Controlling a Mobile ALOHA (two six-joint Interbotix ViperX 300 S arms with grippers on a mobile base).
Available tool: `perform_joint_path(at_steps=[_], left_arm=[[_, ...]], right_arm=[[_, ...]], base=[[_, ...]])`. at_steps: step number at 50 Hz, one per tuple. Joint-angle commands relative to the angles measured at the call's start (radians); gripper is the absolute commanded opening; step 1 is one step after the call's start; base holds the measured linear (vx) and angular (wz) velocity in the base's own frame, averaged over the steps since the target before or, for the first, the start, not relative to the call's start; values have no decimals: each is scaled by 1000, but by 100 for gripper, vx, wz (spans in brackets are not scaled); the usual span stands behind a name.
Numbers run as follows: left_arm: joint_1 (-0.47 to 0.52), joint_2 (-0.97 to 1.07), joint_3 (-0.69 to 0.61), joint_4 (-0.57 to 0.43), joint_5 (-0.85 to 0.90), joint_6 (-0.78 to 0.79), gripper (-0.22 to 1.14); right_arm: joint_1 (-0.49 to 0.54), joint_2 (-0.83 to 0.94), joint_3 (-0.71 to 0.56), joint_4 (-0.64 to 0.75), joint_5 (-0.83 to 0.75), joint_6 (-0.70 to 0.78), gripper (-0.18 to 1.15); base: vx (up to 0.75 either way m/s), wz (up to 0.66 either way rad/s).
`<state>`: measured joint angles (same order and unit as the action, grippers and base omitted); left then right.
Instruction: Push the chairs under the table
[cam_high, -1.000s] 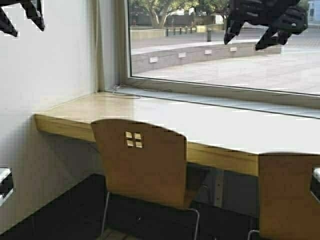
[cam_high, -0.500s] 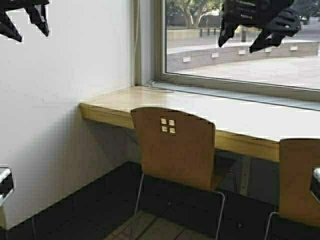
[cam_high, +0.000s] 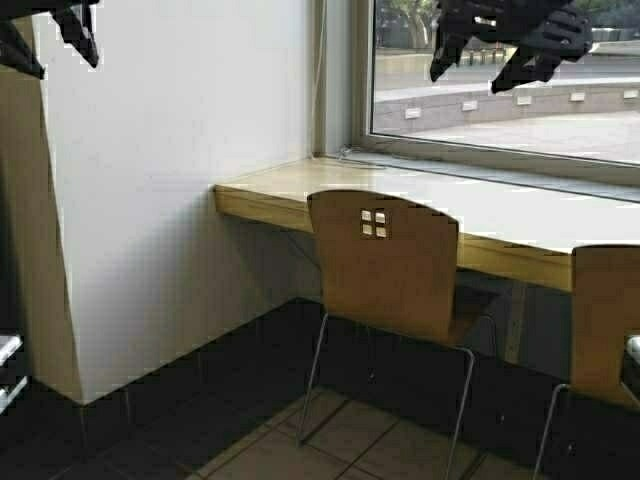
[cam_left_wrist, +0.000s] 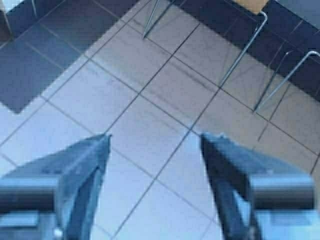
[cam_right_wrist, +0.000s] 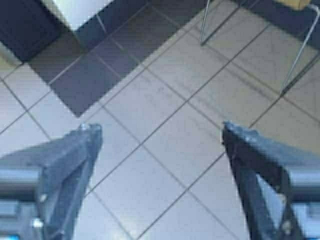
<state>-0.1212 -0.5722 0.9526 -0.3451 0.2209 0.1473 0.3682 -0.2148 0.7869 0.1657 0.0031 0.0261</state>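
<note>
A tan plywood chair (cam_high: 395, 265) with a four-square cutout stands with its seat partly under the long cream table (cam_high: 300, 180) by the window. A second chair (cam_high: 605, 320) shows at the right edge. Their chrome legs (cam_left_wrist: 240, 52) show in the left wrist view and in the right wrist view (cam_right_wrist: 300, 55). My left gripper (cam_high: 45, 40) is raised at the top left, open, over bare floor tiles (cam_left_wrist: 155, 145). My right gripper (cam_high: 500, 45) is raised at the top right, open and empty (cam_right_wrist: 160, 137), well apart from the chairs.
A white wall (cam_high: 180, 200) ends the table on the left, with a tan panel (cam_high: 30, 220) beside it. A window (cam_high: 520, 80) runs behind the table. The floor has dark tiles (cam_high: 200, 400) along the wall and pale tiles (cam_high: 330, 440) nearer me.
The robot has moved: the whole scene has shifted right and away in the high view, so more wall and floor show. Both arms stay raised and open.
</note>
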Motion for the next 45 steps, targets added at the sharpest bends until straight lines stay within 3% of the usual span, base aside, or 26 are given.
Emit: perform_joint_path(at_steps=[1,25,45], left_arm=[[0,20,-21,-2,-5,-5,89],[0,29,-18,0,-20,-5,89],[0,32,-9,-2,-23,-8,89]], right_arm=[[2,-3,-25,-2,-3,0,102],[0,23,-60,9,66,8,102],[0,55,-84,15,114,14,102]], base=[[-34,8],[-36,2],[-30,-28]])
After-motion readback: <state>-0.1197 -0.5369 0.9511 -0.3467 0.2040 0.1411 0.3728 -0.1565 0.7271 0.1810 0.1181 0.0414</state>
